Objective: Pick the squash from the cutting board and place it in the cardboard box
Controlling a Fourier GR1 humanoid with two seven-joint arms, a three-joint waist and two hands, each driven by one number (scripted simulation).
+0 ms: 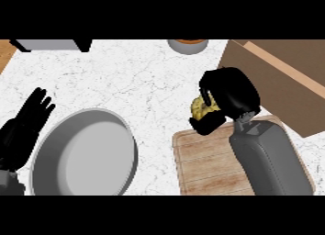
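The yellow squash (pixel 202 108) sat in the grasp of the robot's right hand (pixel 232 92), whose black fingers and thumb curled round it so that only a small patch of its bumpy skin showed between them. Hand and squash were seen over the white marble counter (pixel 125 78), just past the far edge of the wooden cutting board (pixel 202 160) and just beside the near left wall of the cardboard box (pixel 273 82), which stood open at the upper right. How high the squash was held could not be told from this view. The right forearm (pixel 270 160) stretched across the right half of the board. To the board's left lay a large, deep grey pan (pixel 84 156), and beyond its left rim the left hand (pixel 23 126) rested at the view's edge, fingers straight and pointing up, holding nothing. At the counter's far edge stood a small grey bowl (pixel 188 45) with something orange inside, and a grey block (pixel 50 44) farther left.
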